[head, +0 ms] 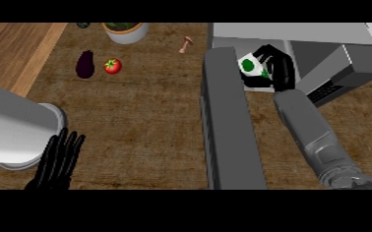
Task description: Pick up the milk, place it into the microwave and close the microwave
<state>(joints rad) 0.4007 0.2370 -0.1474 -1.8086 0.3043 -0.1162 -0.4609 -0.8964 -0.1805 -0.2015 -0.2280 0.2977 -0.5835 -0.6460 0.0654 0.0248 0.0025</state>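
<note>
A white milk carton (252,70) with a green round mark is held inside the grey microwave (305,32) at the upper right. My right hand (278,65) is curled round the carton, its forearm reaching in from the lower right. The microwave's door (229,123) stands swung open toward me, seen edge-on as a long grey slab left of the arm. My left hand (58,159) rests open at the lower left, fingers up, holding nothing.
A dark eggplant (85,64) and a red tomato (112,66) lie on the brown counter at the upper left. A potted plant (126,31) stands at the back. A small mushroom (186,44) lies near the microwave. A grey round pot (25,128) sits at the left edge.
</note>
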